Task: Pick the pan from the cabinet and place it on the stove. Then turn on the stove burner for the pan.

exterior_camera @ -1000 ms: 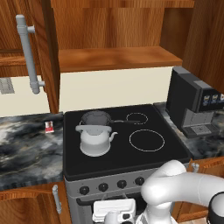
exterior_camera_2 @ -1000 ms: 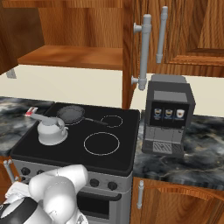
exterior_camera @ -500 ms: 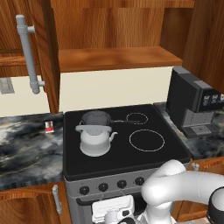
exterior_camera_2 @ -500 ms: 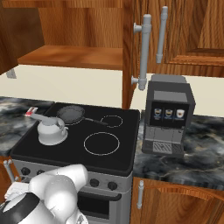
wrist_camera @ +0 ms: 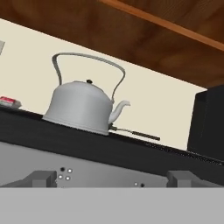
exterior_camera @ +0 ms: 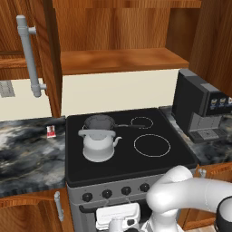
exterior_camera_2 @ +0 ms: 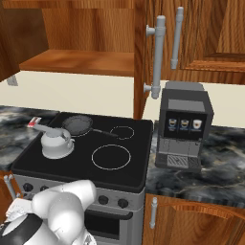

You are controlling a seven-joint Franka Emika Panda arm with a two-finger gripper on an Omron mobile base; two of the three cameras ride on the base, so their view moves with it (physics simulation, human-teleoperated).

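Now I see the pan (exterior_camera: 100, 121) on the stove (exterior_camera: 149, 163), back left ring, just behind the kettle (exterior_camera: 97, 146) | gripper (wrist_camera: 111, 179) low before the stove's front, fingers (wrist_camera: 43, 177) spread wide, holding nothing | cabinet (exterior_camera_2: 86, 62) open above.
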